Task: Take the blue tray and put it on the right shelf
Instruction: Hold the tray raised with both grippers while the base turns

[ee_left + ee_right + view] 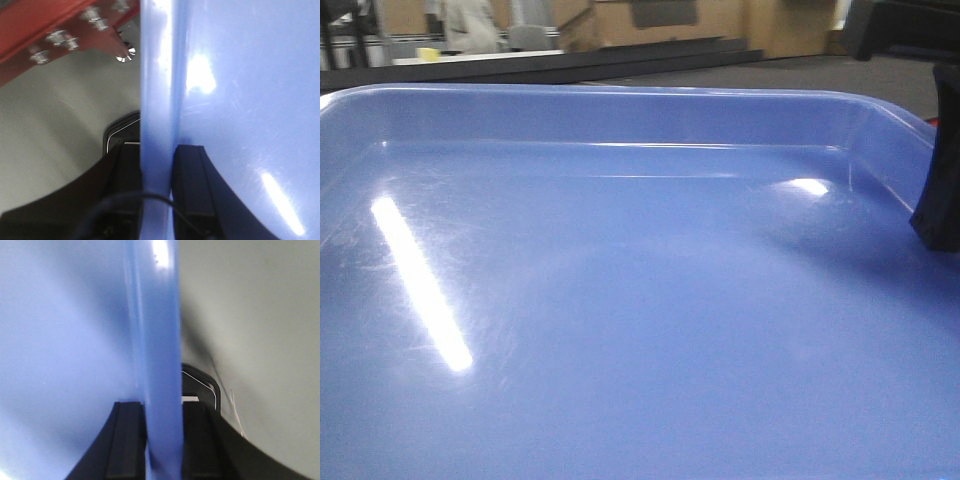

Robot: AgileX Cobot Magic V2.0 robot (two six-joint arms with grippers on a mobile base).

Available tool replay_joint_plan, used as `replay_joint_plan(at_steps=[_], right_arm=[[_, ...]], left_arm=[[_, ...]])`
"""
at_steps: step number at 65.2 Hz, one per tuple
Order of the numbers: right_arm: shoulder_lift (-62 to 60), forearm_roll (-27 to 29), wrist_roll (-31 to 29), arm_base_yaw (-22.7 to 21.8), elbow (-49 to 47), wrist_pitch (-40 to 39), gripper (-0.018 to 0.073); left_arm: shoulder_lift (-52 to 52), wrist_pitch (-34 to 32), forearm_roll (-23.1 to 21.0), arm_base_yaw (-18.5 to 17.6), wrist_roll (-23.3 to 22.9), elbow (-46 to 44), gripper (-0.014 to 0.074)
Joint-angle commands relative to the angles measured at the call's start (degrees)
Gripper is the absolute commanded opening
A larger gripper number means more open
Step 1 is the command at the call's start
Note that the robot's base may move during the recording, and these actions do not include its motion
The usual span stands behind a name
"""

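Observation:
The blue tray [620, 300] fills almost the whole front view, glossy periwinkle, its far rim running across the top. My left gripper [157, 165] is shut on the tray's left rim [157, 90], one black finger [190, 175] inside the tray and one outside. On the opposite side, my right gripper [161, 415] is shut on the tray's right rim [155, 315], again with a finger on each side. A black finger [940, 190] of the right gripper shows at the front view's right edge. The right shelf is out of view.
A red metal beam with bolts [55, 35] passes at the upper left of the left wrist view, over pale grey floor [55, 130]. Far behind the tray runs a dark table edge [550, 62], with a person in white [470, 25] and furniture beyond.

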Motion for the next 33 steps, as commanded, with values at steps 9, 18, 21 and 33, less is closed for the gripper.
replay_joint_plan(at_steps=[9, 18, 21, 33], right_arm=[[-1.5, -3.1, 0.1, -0.2, -1.4, -0.5, 0.0142], [-1.5, -3.1, 0.1, -0.2, -1.4, -0.5, 0.0142], [-1.5, -3.1, 0.1, -0.2, -1.4, -0.5, 0.0142], [-1.5, -3.1, 0.1, -0.2, -1.4, -0.5, 0.0142]], left_arm=[[-1.3, 1.0, 0.8, -0.3, 0.1, -1.5, 0.0022], [-1.3, 1.0, 0.8, -0.3, 0.1, -1.5, 0.0022], [-1.3, 1.0, 0.8, -0.3, 0.1, -1.5, 0.0022], [-1.3, 1.0, 0.8, -0.3, 0.1, -1.5, 0.0022]])
